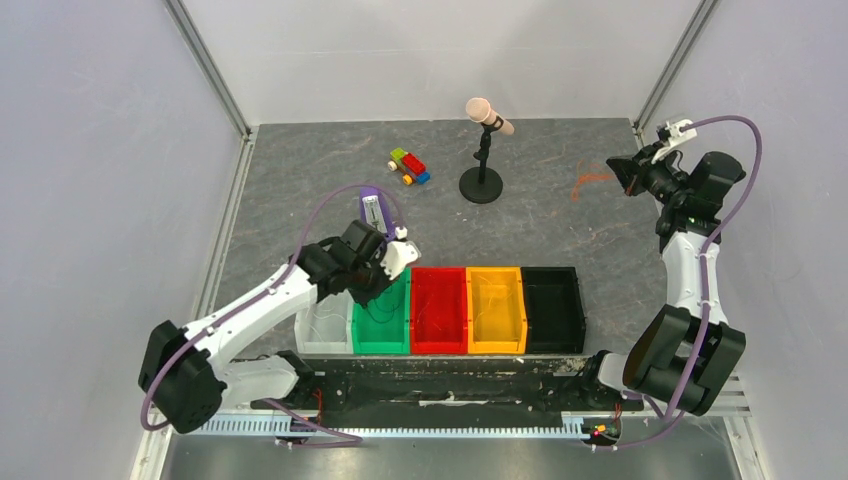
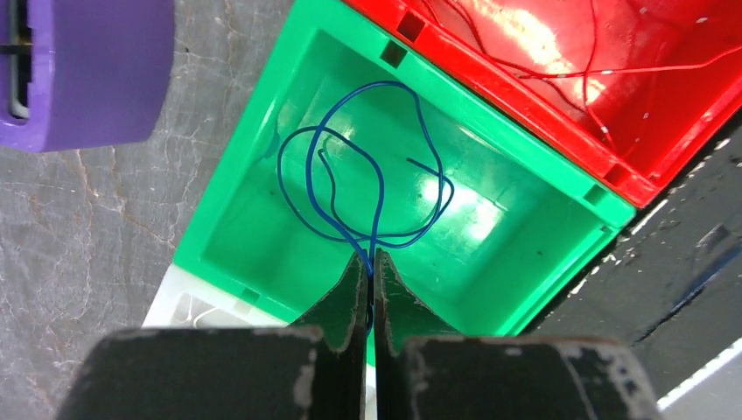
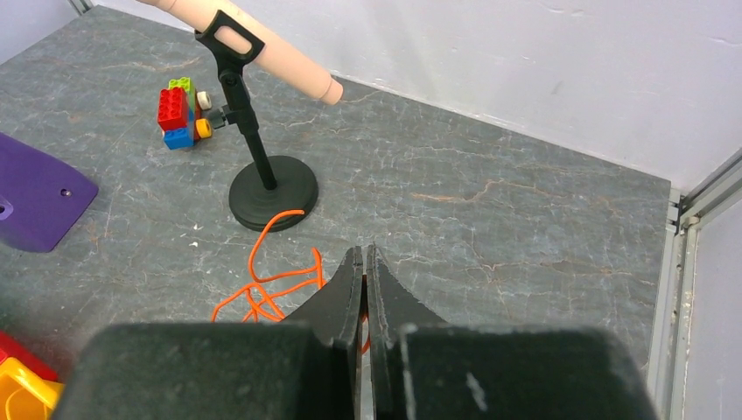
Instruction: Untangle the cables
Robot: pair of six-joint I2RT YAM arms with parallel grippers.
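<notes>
1. Blue wire is lying looped in the green bin, with one strand running up out of the loops into the left gripper.
2. Left gripper is hanging over the green bin, jaws pressed together and pinching that blue strand at the tips.
3. Orange wire is hanging in a loose tangle from the right gripper, at the far right, well to the right of the mic stand.
4. Right gripper is hovering just right of the orange tangle with its jaws pressed together. A bit of orange is showing at the finger gap, where a strand is caught.
5. Thin red wires are lying in the red bin, next to the green one.
6. The bins are sitting in a row at the near edge: white bin, green, red, yellow bin, black bin.
7. Purple block is sitting on the table just beyond the green bin.
8. Toy brick car is sitting at the far side, left of the mic stand.
</notes>
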